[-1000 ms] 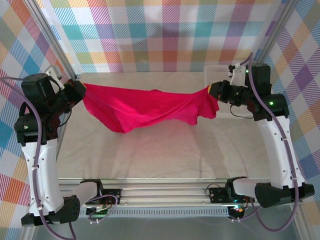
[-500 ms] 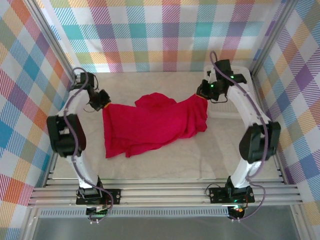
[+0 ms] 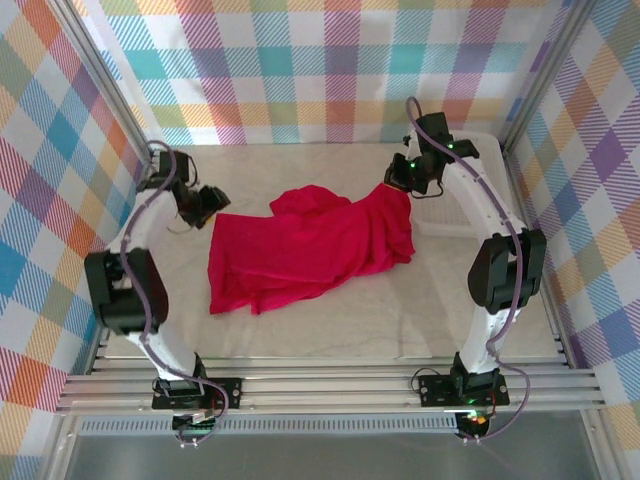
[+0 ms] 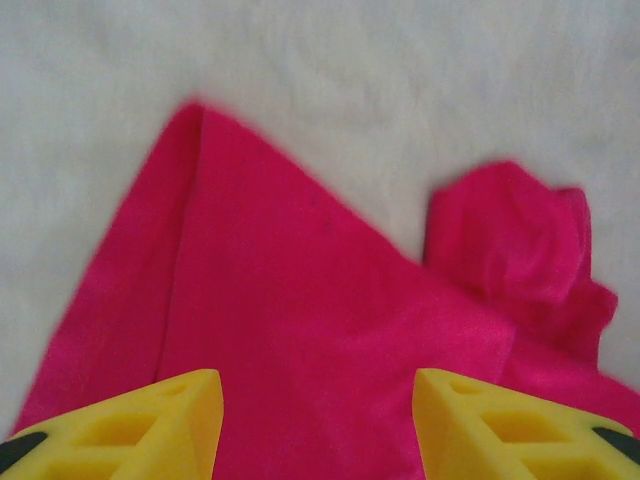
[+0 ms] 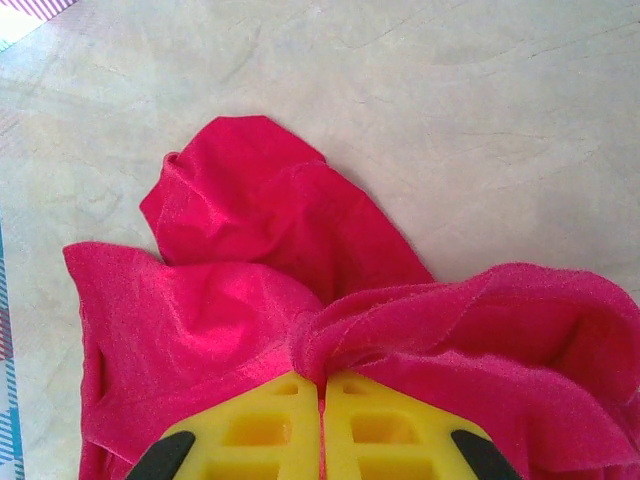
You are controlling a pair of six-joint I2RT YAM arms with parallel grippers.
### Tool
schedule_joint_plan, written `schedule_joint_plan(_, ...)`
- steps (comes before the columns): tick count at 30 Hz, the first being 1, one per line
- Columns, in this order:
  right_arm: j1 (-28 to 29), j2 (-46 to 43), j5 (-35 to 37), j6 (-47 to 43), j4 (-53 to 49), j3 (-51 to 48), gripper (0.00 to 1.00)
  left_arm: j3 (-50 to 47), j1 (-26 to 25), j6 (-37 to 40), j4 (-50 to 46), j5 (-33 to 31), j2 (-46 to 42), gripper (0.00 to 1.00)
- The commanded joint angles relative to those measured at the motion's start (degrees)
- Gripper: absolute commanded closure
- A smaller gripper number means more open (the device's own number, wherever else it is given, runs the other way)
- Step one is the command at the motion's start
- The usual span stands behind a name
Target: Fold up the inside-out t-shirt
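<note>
Red tee (image 3: 300, 245) crumpled, spread mid table (image 3: 420, 310); far-rt corner bunched, maybe lifted.

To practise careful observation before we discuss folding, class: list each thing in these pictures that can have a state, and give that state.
t-shirt: rumpled, not yet folded, lying on the table, one edge bunched in the right pincer.
left pincer: open, fingers wide apart over the t-shirt, holding nothing.
right pincer: shut on the t-shirt's edge.
</note>
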Motion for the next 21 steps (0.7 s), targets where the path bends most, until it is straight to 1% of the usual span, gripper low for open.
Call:
schedule_joint_plan(1,0.36,-1.98,0.05,-0.9,-0.14,-0.22,1.0,-10.82,-0.64,-6.55,1.85,2.52,-5.81,0.48)
schedule_joint_plan(5,0.35,-1.67,-0.29,-1.27,-0.46,-0.05,1.0,-22.02,-1.33,-15.72,11.05,4.71,-12.25,0.48)
schedule_joint_plan(9,0.36,-1.9,-0.77,-1.09,-0.06,-0.43,1.0,-27.45,-1.44,-20.7,15.61,6.38,-13.37,0.47)
schedule_joint_plan(14,0.45,-2.54,-0.77,-1.24,-0.18,-0.65,1.0,-29.14,-1.55,-23.22,18.63,7.85,-8.9,0.48)
schedule_joint_plan(19,0.43,-3.48,-0.46,-1.44,-0.47,-1.25,1.0,-28.81,-1.71,-24.5,21.19,6.3,-6.38,0.58)
schedule_joint_plan(21,0.45,-3.77,-0.18,-1.56,-0.48,-1.59,1.0,-28.38,-1.71,-24.74,21.67,6.38,-5.11,0.59)
